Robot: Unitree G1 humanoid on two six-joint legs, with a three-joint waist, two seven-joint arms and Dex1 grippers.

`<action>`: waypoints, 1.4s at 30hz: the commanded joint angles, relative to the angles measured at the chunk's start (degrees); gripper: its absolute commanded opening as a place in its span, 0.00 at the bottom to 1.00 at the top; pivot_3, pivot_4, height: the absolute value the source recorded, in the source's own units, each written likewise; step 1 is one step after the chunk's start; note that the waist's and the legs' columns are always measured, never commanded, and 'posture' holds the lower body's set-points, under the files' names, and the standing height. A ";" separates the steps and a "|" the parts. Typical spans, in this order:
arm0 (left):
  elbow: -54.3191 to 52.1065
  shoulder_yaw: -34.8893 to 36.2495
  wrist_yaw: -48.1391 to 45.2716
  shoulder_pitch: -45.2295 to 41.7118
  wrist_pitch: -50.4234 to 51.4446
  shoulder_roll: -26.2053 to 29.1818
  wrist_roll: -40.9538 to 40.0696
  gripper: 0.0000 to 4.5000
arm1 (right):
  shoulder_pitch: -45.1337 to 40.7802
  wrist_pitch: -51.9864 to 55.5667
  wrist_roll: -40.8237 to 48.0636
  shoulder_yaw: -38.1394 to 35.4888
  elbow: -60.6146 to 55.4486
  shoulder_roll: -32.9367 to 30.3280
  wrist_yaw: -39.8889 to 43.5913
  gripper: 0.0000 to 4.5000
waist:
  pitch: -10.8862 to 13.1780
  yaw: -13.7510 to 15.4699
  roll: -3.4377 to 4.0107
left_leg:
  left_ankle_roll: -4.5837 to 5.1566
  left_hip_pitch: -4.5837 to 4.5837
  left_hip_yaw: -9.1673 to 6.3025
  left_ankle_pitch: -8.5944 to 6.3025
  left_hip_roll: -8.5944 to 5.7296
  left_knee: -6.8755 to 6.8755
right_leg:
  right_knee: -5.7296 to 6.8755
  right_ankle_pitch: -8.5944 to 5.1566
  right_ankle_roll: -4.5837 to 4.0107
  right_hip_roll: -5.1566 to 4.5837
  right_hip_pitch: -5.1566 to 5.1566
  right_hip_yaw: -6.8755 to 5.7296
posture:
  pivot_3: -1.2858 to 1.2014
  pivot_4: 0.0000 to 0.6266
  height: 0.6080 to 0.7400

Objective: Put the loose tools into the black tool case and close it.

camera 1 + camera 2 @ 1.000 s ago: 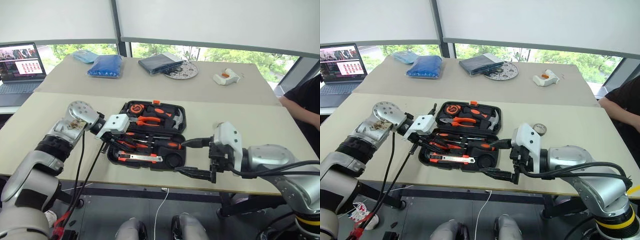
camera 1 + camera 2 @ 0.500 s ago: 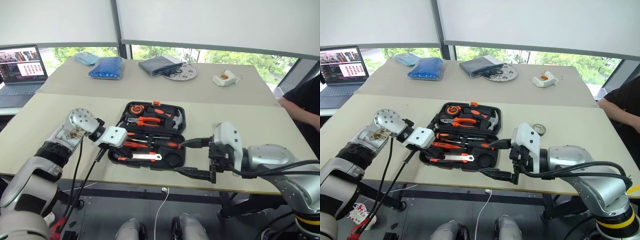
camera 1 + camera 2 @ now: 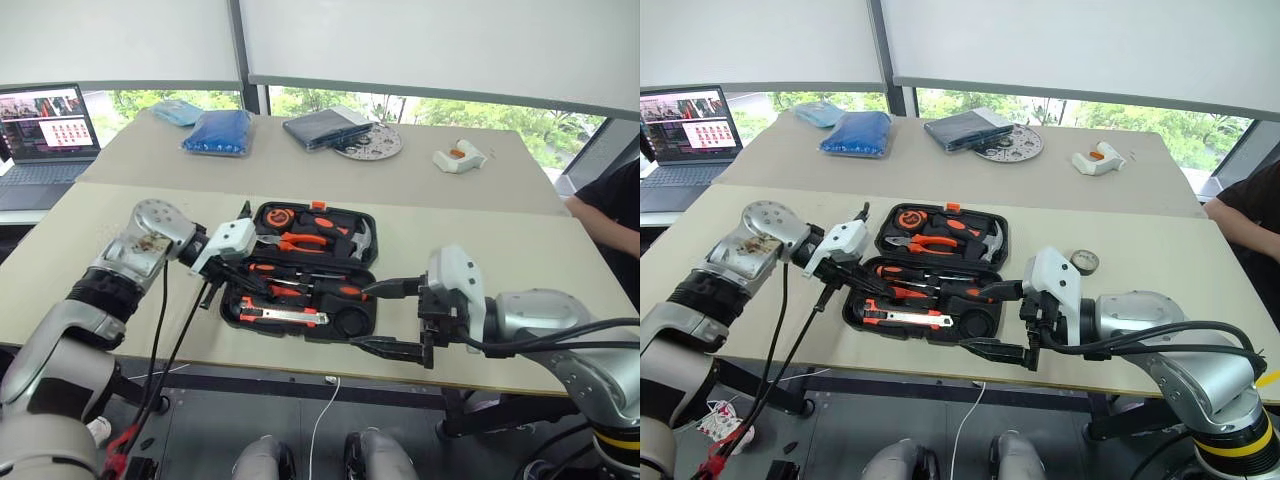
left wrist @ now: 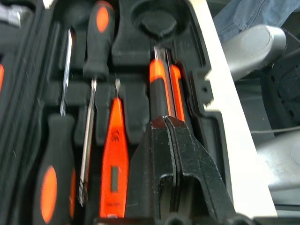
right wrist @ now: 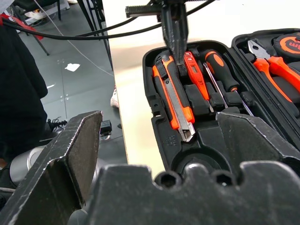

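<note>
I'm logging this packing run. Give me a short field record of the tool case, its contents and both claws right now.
case: black tool case, open on the near table
near half: utility knife, two screwdrivers, orange pen-like tool, all in recesses
round recess: empty
far half: pliers, hammer
left claw: shut, tips over the knife
right claw: open, beside the case's right end

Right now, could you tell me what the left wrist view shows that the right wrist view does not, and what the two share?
The left wrist view looks past the shut left gripper onto the two screwdrivers lying opposite ways beside the slim orange pen-like tool. The right wrist view adds the pliers, the near table edge and the floor beyond, framed by the open right gripper. Both share the black tool case, open, with the utility knife seated along its edge and the left gripper's tips over the knife.
</note>
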 commanded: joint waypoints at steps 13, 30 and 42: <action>9.67 1.74 0.55 3.06 -17.20 -5.05 15.90 0.01 | 0.54 -0.61 0.82 -1.48 -1.86 -0.21 -0.71 1.00 | -0.06 0.03 0.05 | 0.15 0.19 -0.06 -0.10 0.00 0.01 | 0.03 0.06 0.07 -0.14 0.20 -0.02 | 0.52 0.24 0.84; -18.75 25.53 7.52 11.58 18.43 -0.78 -7.74 0.61 | 10.26 0.37 1.78 -15.51 1.00 -5.86 0.27 1.00 | -0.05 -0.13 0.01 | 0.16 -0.08 -0.13 -0.09 0.00 0.05 | -0.03 0.03 0.14 -0.11 0.06 -0.02 | 0.52 0.24 0.84; -36.96 32.06 20.45 19.08 31.12 -3.09 -13.40 0.69 | -3.90 -10.96 -20.73 -3.67 36.78 -4.45 -2.22 1.00 | -0.02 -0.76 0.01 | 0.10 0.59 -0.15 -0.11 -0.03 -0.10 | -0.02 -0.04 0.37 -0.12 0.62 0.24 | 0.52 0.24 0.84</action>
